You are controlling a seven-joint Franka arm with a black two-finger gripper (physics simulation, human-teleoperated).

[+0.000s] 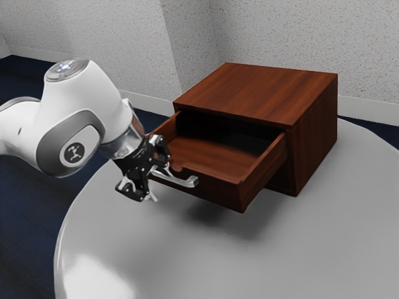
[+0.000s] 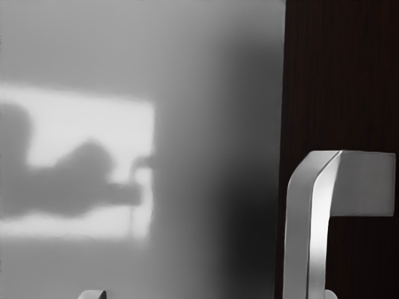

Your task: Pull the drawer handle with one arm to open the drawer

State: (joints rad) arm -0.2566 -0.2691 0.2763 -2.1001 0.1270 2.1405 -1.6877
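A dark wooden cabinet (image 1: 268,93) stands on a round grey table (image 1: 249,261). Its drawer (image 1: 215,159) is pulled out well past the cabinet front and shows an empty inside. A silver bar handle (image 1: 181,180) sticks out from the drawer front. My black gripper (image 1: 151,173) sits at the handle's end toward the exterior view's left, fingers spread wide around the bar, open. In the wrist view the handle (image 2: 312,224) rises close by, bent at its top, against the dark drawer front (image 2: 343,75). It lies near one side of the hand, not centred.
The grey table top (image 2: 124,62) spreads under and beside the hand, with the arm's shadow on it. Room walls and dark blue floor (image 1: 37,205) lie beyond the table's edge. The table surface in front of the drawer is bare.
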